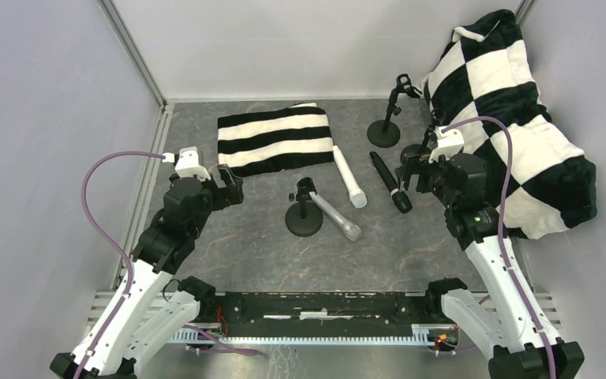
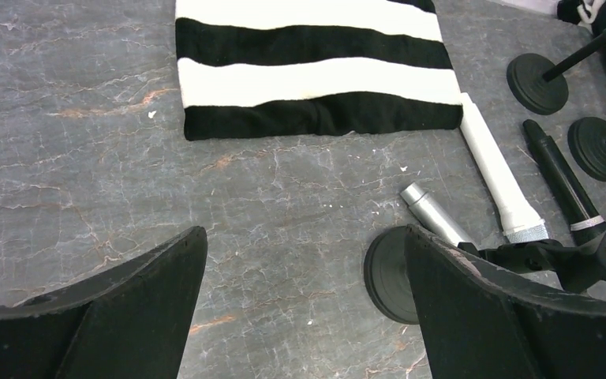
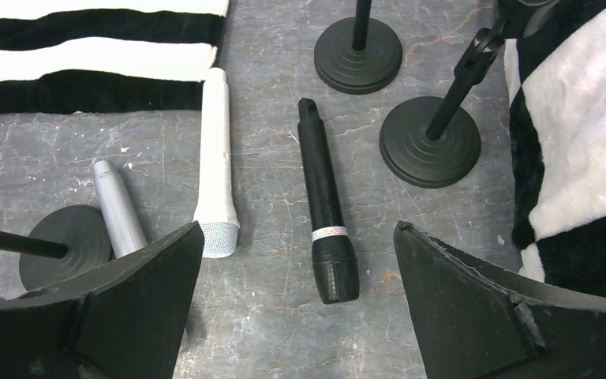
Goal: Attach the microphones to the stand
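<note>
**A:** Three mics lie loose on the table: silver by the near stand, white and black beside it.

**B:** None clipped yet. Left gripper and right gripper gape wide, empty. I'd say grasping black comes first.

The dark grey marbled tabletop carries a black-and-white striped cloth at the back and a checkered plush blanket heaped at the right. Between them lie the white microphone, its tail end at the cloth's corner, the silver-grey microphone just beside the base of the near stand, and the black microphone. The far stand and a third stand rest near the blanket.
</note>
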